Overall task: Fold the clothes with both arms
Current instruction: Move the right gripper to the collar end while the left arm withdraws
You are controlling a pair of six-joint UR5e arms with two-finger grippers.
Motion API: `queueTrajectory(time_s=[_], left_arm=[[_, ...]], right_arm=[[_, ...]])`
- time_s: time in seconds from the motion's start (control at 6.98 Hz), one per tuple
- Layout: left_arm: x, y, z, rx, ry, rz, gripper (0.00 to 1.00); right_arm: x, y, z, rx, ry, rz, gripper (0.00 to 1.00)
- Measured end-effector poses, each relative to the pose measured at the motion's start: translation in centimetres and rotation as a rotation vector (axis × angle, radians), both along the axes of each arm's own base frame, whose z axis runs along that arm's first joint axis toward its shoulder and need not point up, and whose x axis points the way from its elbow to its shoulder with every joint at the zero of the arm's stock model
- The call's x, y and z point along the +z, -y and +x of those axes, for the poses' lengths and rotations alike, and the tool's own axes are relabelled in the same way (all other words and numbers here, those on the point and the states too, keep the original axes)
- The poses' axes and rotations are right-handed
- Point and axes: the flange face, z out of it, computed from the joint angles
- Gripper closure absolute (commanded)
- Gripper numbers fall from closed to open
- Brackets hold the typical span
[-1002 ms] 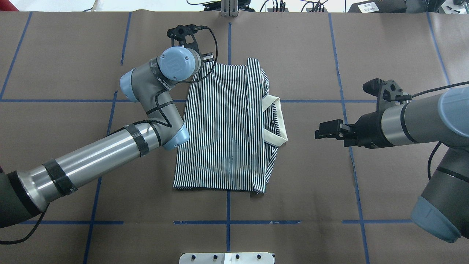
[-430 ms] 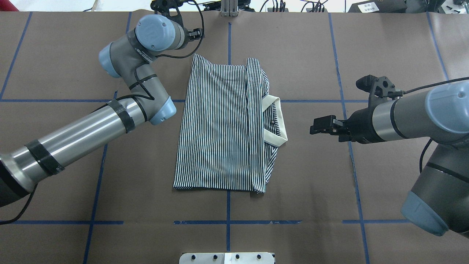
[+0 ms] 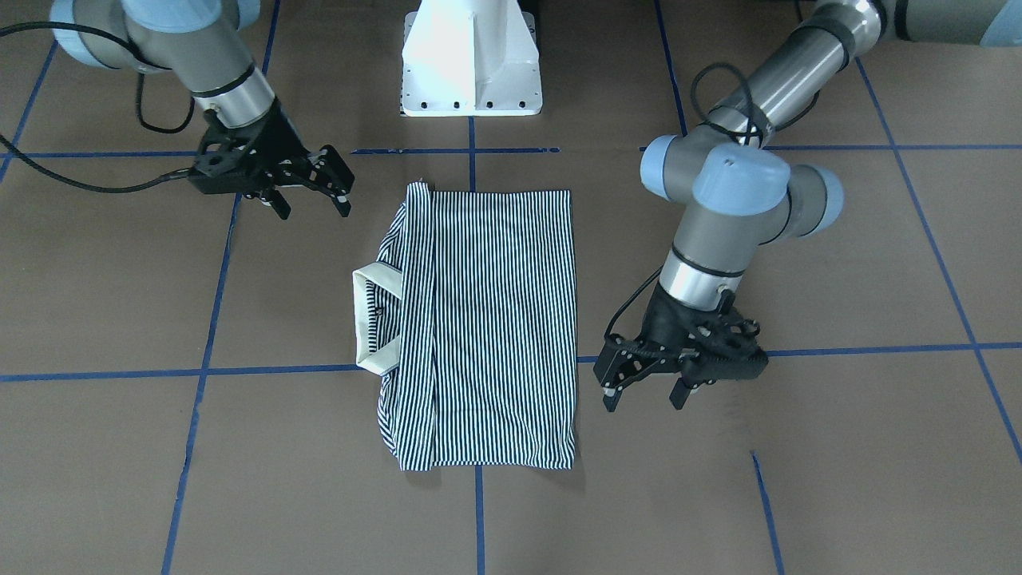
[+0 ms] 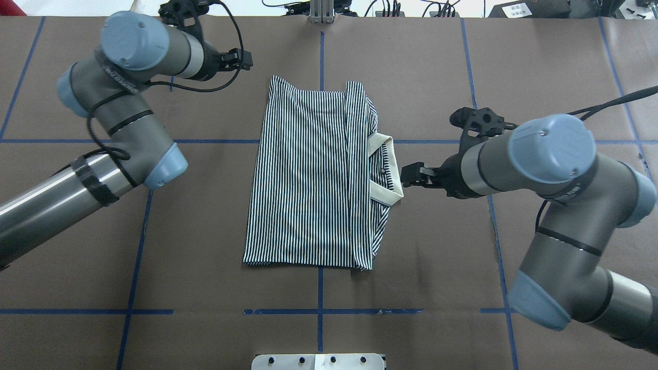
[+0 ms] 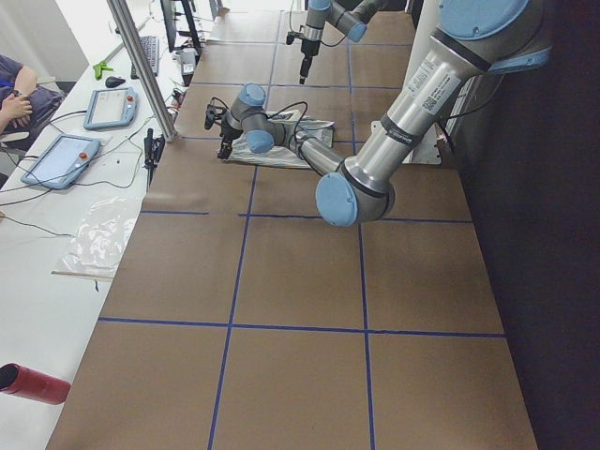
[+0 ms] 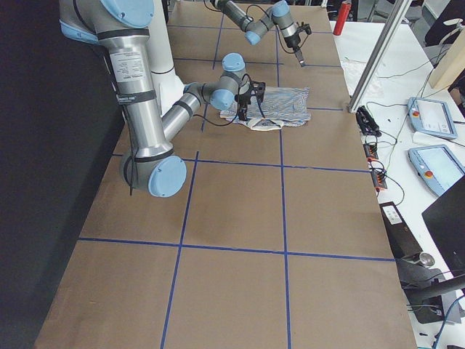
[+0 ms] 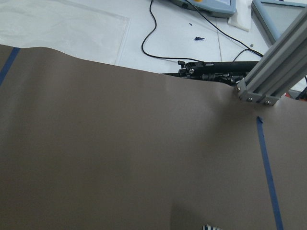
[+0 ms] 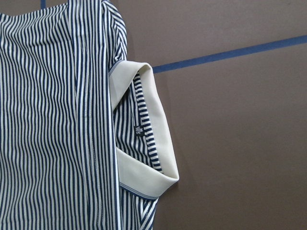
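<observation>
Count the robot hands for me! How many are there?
2. The left hand hangs open beside the striped shirt's far corner, touching nothing. The right hand hangs open on the shirt's collar side, also empty. None seem hidden.

Polo shirt (image 4: 308, 174) – soft matt cloth; table cover (image 4: 437, 267) – matt brown paper; left arm (image 4: 41, 205) – glossy metal tube.

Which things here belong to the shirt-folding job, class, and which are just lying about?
Job: striped polo shirt; left gripper, open; right gripper, open.
Lying about: teach pendants, red cylinder and clear plastic sheet on the side bench; white pedestal base.
</observation>
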Motion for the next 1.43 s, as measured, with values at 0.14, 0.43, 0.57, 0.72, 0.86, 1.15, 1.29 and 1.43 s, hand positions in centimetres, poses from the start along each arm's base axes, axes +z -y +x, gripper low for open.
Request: queueTrajectory(time_s=[0.14,0.43,0.57,0.72,0.86,1.15,1.29,1.43], left_arm=[[-1.3,-2.3,-1.9,0.016,0.015,-0.029,0.0],[-4.2,-5.9,-2.8,0.051,0.032,-0.058,0.0],[-4.4,-6.9,-2.4,0.068,0.035,-0.063,0.0],[-4.0,-7.5,-2.1,0.079,0.039,-0.069,0.0],[-3.7,-7.7,-1.9,0.083,0.042,-0.074,0.0],[-3.0,-7.9,-1.1,0.092,0.049,-0.08,0.0],[-2.8,-7.9,-0.9,0.094,0.052,-0.082,0.0],[-2.7,-7.9,-0.8,0.094,0.054,-0.083,0.0]], right_arm=[[-2.1,-0.8,-4.0,-0.009,-0.073,0.009,0.0],[-5.1,-2.3,-10.9,-0.047,-0.162,0.021,0.0],[-6.1,-3.3,-13.3,-0.069,-0.219,0.011,0.0],[-6.5,-4.6,-15.1,-0.097,-0.27,-0.002,0.0],[-6.2,-5.5,-16.4,-0.127,-0.305,-0.004,0.0],[-4.9,-6.2,-17.7,-0.191,-0.353,0.018,0.0],[-4.2,-6.3,-18.1,-0.21,-0.371,0.025,0.0],[-3.6,-6.3,-18.2,-0.221,-0.384,0.027,0.0]])
